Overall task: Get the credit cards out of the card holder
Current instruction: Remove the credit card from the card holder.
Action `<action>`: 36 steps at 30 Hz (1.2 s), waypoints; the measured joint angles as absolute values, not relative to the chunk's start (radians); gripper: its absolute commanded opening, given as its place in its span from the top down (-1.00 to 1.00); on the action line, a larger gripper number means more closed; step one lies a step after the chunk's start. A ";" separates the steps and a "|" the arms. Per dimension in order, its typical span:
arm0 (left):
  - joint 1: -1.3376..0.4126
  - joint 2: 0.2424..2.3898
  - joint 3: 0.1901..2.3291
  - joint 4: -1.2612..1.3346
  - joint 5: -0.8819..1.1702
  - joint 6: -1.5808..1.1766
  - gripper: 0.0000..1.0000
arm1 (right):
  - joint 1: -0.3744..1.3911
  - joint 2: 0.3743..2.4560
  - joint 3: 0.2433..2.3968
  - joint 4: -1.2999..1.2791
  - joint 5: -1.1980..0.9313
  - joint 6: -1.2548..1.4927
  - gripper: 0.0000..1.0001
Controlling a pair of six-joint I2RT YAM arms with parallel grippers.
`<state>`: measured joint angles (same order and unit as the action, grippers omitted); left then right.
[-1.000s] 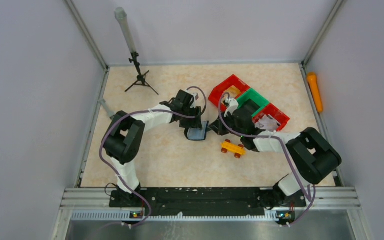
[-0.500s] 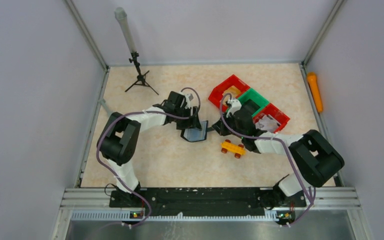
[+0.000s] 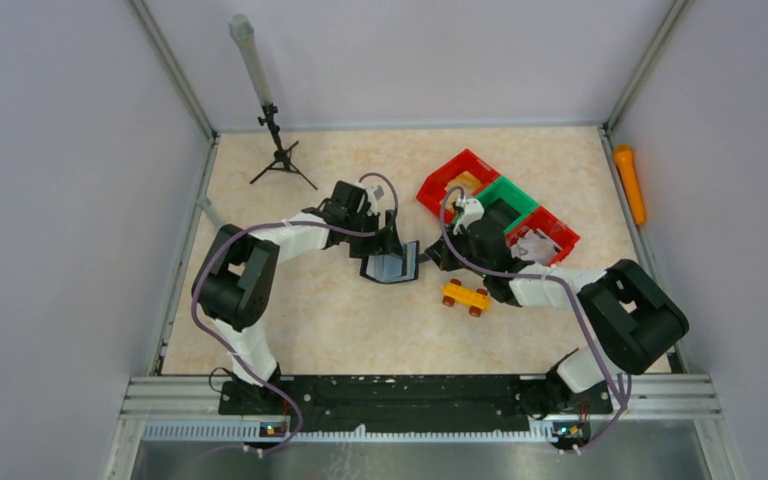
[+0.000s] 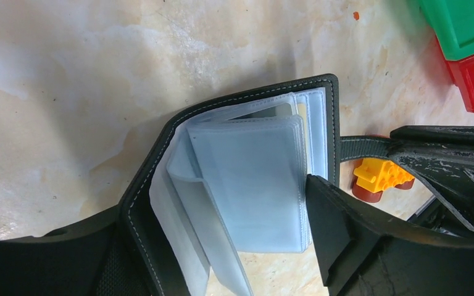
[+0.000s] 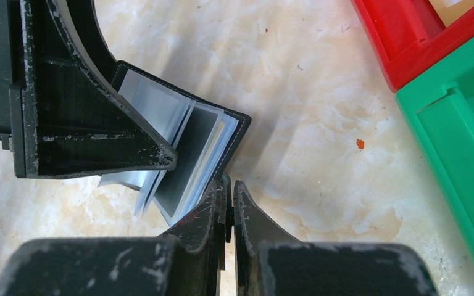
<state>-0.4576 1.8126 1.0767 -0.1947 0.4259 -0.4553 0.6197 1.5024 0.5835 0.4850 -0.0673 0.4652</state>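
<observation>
Spanning the open black stitched card holder [image 4: 145, 185], the left tool [image 4: 219, 203] is spread wide across clear plastic sleeves [image 4: 253, 179]; the right tool [image 5: 229, 185], nearly closed, pinches its black strap [image 4: 364, 147]. Sleeve print unreadable.

Robot lab cell, grey panel walls [image 3: 60, 200], aluminium base rail [image 3: 672, 393], tripod [image 3: 280, 160]

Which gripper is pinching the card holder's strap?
The right gripper, fingers closed on the strap; the left gripper is spread open at the open card holder.
</observation>
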 measured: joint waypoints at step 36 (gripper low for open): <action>-0.551 1.850 1.179 -0.310 0.228 -0.416 -0.73 | 0.619 1.502 0.584 0.486 -0.099 0.466 1.00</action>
<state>-0.5514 1.8496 1.1793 -0.3103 0.2276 -0.4160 0.6193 1.5024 0.5838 0.4862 -0.0994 0.4656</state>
